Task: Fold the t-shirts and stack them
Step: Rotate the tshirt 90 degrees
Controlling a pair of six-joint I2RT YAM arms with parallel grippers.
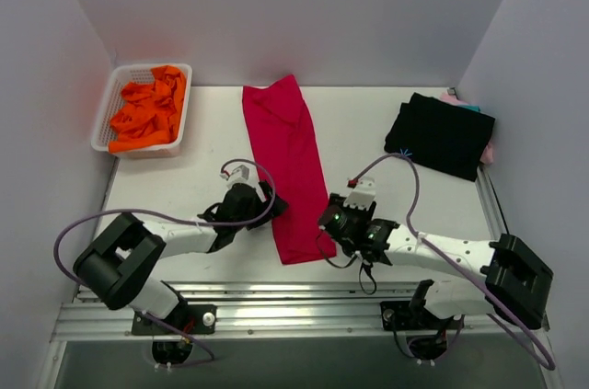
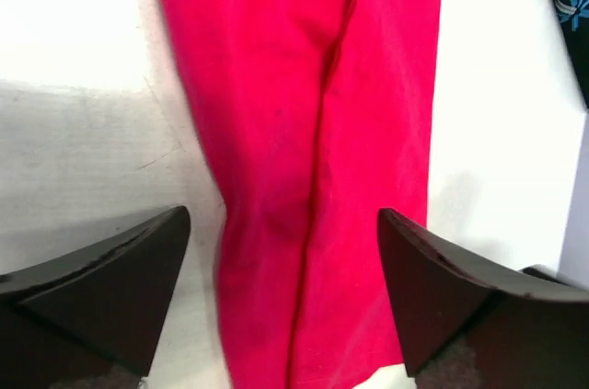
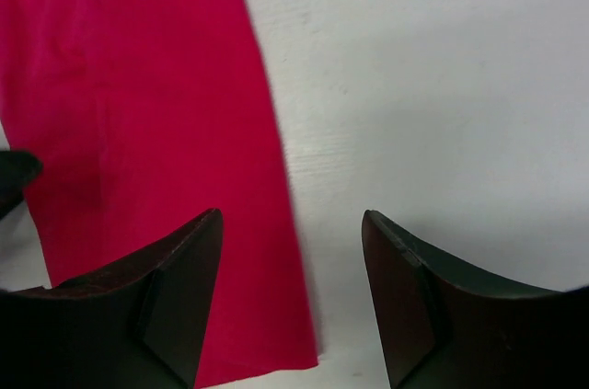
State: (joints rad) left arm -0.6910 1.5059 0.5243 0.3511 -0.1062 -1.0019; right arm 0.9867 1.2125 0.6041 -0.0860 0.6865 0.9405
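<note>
The crimson-red t-shirt (image 1: 285,164) lies folded into a long narrow strip down the middle of the table. My left gripper (image 1: 272,208) is open at the strip's left edge near its near end; the red cloth (image 2: 313,159) lies between and beyond its jaws. My right gripper (image 1: 329,217) is open at the strip's right edge; the cloth's edge and near corner (image 3: 184,223) lie between its jaws. A black t-shirt (image 1: 440,135) lies folded at the back right, with a blue mark (image 2: 572,5), on top of pink and teal cloth (image 1: 457,99).
A white basket (image 1: 107,113) at the back left holds crumpled orange cloth (image 1: 147,113). White walls enclose the table on three sides. A metal rail (image 1: 276,302) runs along the near edge.
</note>
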